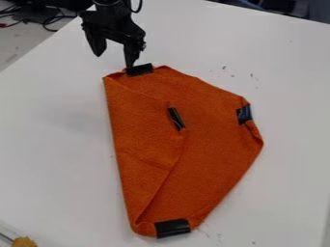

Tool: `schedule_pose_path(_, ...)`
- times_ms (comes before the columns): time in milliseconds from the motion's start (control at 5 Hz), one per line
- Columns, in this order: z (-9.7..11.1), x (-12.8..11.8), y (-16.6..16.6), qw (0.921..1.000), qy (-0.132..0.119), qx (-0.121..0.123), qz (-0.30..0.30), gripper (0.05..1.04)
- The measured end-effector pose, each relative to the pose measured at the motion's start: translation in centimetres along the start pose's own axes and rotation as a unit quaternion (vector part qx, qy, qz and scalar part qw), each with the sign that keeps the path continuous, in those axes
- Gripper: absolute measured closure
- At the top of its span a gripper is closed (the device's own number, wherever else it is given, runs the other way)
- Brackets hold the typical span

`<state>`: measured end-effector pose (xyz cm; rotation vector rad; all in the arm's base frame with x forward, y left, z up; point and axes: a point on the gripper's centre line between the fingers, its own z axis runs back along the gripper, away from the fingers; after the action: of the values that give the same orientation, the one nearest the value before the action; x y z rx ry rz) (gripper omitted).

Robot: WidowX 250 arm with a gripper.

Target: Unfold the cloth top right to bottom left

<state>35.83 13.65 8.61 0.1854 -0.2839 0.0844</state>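
A: State of the fingers [114, 61]?

B: Spread well apart, pointing down from the arm [107, 3]. One tip right at the edge of the top patch [140, 70], black. Touching or just above: cannot tell. The other tip off to the left, over the counter [51, 125].

A: Position of the cloth [209, 144]?

B: Below the fingers and mostly to their right in view, flat on the counter. Orange, partly folded.

A: Describe the fold.

B: One long flap [145, 144], lying over the cloth's left part. Running from just below the fingers down to the far lower end, with a slanting free edge toward the right. Near that edge, below and right of the fingers, the flap patch [176, 118], also black.

A: Other markings?

B: Well to the right of the fingers and lower, the side patch [244, 114]. Farthest below the fingers, the bottom patch [172, 227].

A: Log the surroundings.

B: Dark cables [48, 21] left of and beyond the fingers, past the counter edge. Dark specks [224, 67] to the fingers' right. Far below and left, at the view's corner, a yellowish thing [24, 242], partly cut off.
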Motion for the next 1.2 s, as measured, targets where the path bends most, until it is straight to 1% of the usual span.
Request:
schedule_pose_path(200,-1.1,-0.6,-0.3,0.9998,0.018,-0.004,0.002,0.083)
schedule_pose_path(400,-1.4,-1.3,-2.4,0.9996,0.025,0.012,0.004,0.083)
schedule_pose_path(600,0.5,-1.1,-4.4,0.9994,0.017,0.03,0.005,0.083)
schedule_pose_path(800,2.0,-1.7,-6.9,0.9991,0.02,0.036,0.012,0.083)
schedule_pose_path(1000,2.7,-2.9,-10.7,0.9986,0.024,0.025,0.039,0.083)
schedule_pose_path(1200,2.6,-3.8,-12.6,0.9975,0.037,0.006,0.061,0.083)
